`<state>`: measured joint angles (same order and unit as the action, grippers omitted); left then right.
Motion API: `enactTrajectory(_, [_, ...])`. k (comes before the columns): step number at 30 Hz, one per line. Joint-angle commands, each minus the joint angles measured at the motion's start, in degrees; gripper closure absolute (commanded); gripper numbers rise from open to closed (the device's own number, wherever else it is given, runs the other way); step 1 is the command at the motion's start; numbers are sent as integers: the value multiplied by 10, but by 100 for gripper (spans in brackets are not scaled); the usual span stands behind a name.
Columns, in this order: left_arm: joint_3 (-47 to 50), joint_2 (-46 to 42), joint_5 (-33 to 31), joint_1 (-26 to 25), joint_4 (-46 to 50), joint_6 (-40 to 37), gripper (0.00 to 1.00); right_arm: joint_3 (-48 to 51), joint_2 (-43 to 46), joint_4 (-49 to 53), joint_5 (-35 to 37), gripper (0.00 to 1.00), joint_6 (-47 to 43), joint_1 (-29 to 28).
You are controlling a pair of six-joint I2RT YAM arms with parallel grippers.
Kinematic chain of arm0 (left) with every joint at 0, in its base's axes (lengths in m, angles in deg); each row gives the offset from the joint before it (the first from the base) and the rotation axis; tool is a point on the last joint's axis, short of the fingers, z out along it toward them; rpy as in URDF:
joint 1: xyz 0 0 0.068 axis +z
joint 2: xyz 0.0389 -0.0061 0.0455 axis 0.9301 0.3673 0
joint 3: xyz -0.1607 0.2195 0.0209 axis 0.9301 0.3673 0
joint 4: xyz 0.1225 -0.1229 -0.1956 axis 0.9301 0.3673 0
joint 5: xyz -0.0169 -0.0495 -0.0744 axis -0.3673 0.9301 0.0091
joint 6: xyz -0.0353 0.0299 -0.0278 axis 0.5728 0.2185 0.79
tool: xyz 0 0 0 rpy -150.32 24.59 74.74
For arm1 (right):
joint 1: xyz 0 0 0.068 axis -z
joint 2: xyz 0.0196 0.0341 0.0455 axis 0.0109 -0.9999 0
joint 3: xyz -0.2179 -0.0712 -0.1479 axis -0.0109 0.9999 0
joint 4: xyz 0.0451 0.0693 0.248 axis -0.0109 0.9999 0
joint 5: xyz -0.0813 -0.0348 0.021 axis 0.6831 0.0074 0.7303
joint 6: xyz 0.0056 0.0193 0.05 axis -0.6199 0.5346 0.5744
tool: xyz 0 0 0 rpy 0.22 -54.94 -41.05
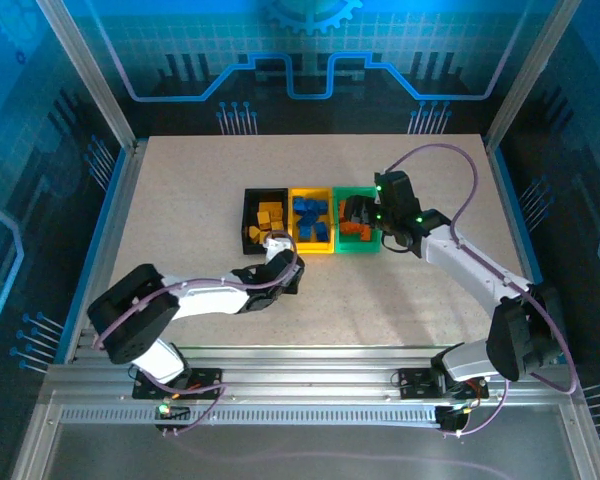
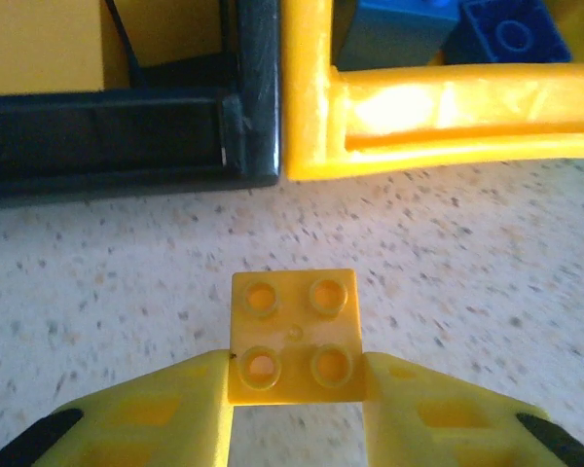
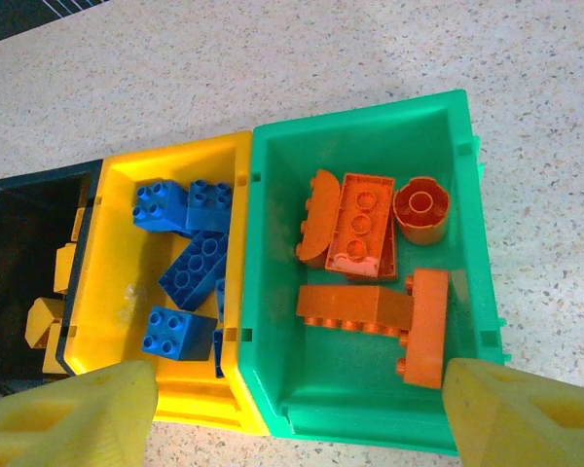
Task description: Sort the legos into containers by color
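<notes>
Three bins stand in a row mid-table: the black bin (image 1: 251, 200) with yellow bricks (image 1: 270, 215), the yellow bin (image 1: 298, 246) with blue bricks (image 3: 193, 272), the green bin (image 1: 358, 248) with orange-red bricks (image 3: 370, 282). My left gripper (image 2: 294, 375) is shut on a yellow four-stud brick (image 2: 294, 336), just in front of the seam between the black bin (image 2: 117, 131) and yellow bin (image 2: 448, 117). My right gripper (image 3: 297, 404) hangs open above the green bin (image 3: 273, 292), nothing between its fingers.
The speckled table (image 1: 180, 200) has free room left, right and behind the bins. Metal frame rails (image 1: 310, 365) run along the near edge. Cage posts (image 1: 90, 70) stand at the back corners.
</notes>
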<state>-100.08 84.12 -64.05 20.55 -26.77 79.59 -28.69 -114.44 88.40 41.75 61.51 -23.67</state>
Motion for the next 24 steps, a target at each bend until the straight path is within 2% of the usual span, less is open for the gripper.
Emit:
enactTrajectory(1, [-18, -60, 73, 0, 97, 55, 62, 10, 16, -9, 11, 22, 9, 9])
enactTrajectory(5, [-33, -138, 99, 30, 139, 66, 62, 19, 18, -12, 13, 22, 14, 10])
enactTrajectory(10, [-92, -174, 77, 93, 175, 20, 61, 21, 16, -13, 10, 22, 19, 11])
enactTrajectory(15, [-154, -106, 79, 176, 154, -15, 58, 24, 15, -9, 12, 22, 22, 12])
enactTrajectory(20, [-241, 7, 79, 207, 151, -39, 56, 23, 17, -6, 10, 21, 26, 14])
enactTrajectory(22, [-266, 43, 72, 216, 151, -43, 52, 22, 19, -1, 8, 21, 26, 15])
enactTrajectory(24, [-284, 63, 76, 224, 155, -42, 42, 22, 24, 5, 8, 19, 27, 14])
